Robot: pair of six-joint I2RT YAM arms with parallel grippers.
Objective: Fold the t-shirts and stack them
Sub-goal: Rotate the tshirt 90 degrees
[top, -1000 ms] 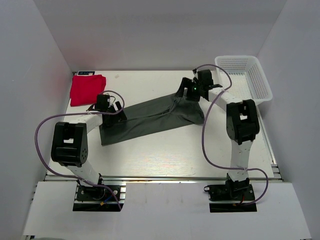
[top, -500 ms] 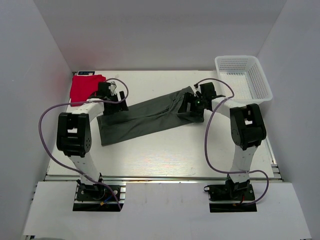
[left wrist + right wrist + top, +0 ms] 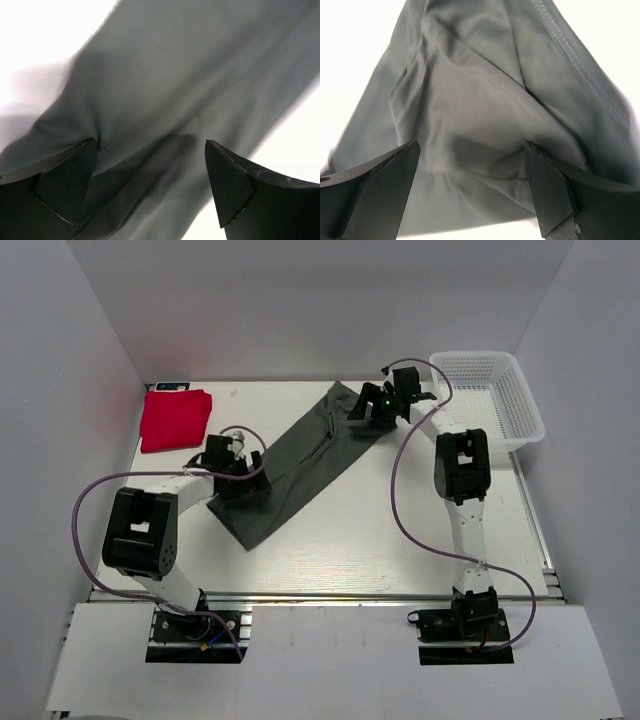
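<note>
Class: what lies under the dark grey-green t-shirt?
The white table shows all around the dark grey-green t-shirt, so it lies on that. Anything else beneath is covered by cloth.

Overhead view looks down on the whole table [image 3: 380, 530] — wrist views sit close on its grey-green t-shirt [image 3: 300, 455].

No words, numbers or signs can be read in any view. The dark grey-green cloth t-shirt [image 3: 290, 465] fills the space between the jaws in both wrist views, and it shows only plain cloth and a sewn seam. The bright red folded cloth t-shirt [image 3: 175, 418], far from both pairs of jaws, is plain too. A small dark flat thing [image 3: 170, 386] sits just behind it, too small to read.
</note>
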